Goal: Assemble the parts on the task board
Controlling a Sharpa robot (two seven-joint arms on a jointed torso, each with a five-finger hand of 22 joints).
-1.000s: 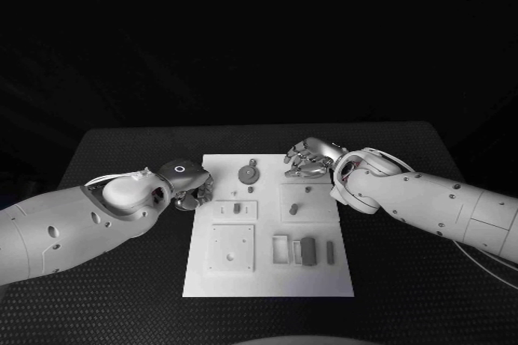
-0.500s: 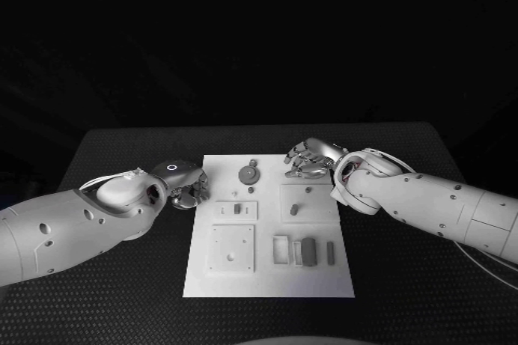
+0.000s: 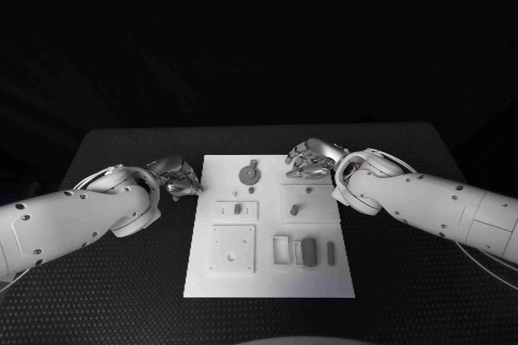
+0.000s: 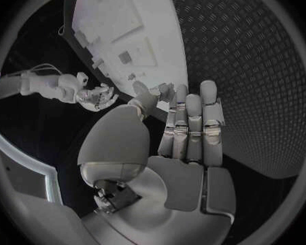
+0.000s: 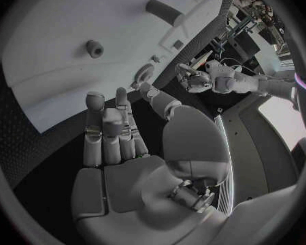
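The white task board point(image 3: 270, 274) lies in the middle of the black table. On it are a round grey part point(image 3: 249, 173) near the far edge, a small part point(image 3: 236, 208) in a square plate, another small part point(image 3: 293, 208) to its right, and grey blocks point(image 3: 309, 251) in a slotted tray. My left hand point(image 3: 176, 182) hovers just off the board's left edge, holding nothing; its fingers point(image 4: 188, 128) are bent towards the thumb, side by side. My right hand point(image 3: 311, 158) is over the board's far right corner, fingers point(image 5: 109, 133) side by side and holding nothing.
A wide square plate with small holes point(image 3: 232, 248) sits at the board's near left. Black textured table point(image 3: 421, 233) extends on both sides of the board. In the right wrist view a peg point(image 5: 93, 48) and a dark cylinder point(image 5: 163, 11) stand on the board point(image 5: 51, 65).
My left arm has turned at the wrist, and its hand has drawn a little left, off the board's edge. The right hand and the parts have stayed put.
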